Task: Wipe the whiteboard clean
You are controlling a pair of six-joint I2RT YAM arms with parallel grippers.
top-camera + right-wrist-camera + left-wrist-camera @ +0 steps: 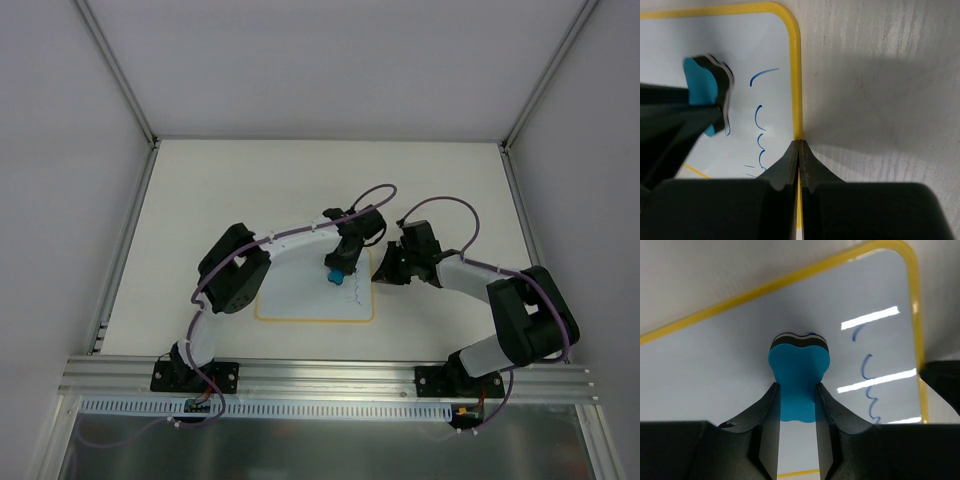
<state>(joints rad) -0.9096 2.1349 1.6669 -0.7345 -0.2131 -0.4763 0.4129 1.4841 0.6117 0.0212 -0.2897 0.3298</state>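
1. Left gripper point(797, 389) is clamped on the blue eraser point(799, 362), held down at the whiteboard point(715, 365) under its fingertips.
2. Right gripper point(798, 146), jaws together, has its tips at the board's yellow edge.
3. The board looks light, stiff and slick, so I'd pin that edge rather than grasp it.

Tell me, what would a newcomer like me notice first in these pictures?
The blue eraser stands out, gripped in the left pincer over the yellow-rimmed whiteboard in the middle of the table. Just right of it, blue marker squiggles run along the board's right edge. The right pincer is shut, its tips at that yellow rim.
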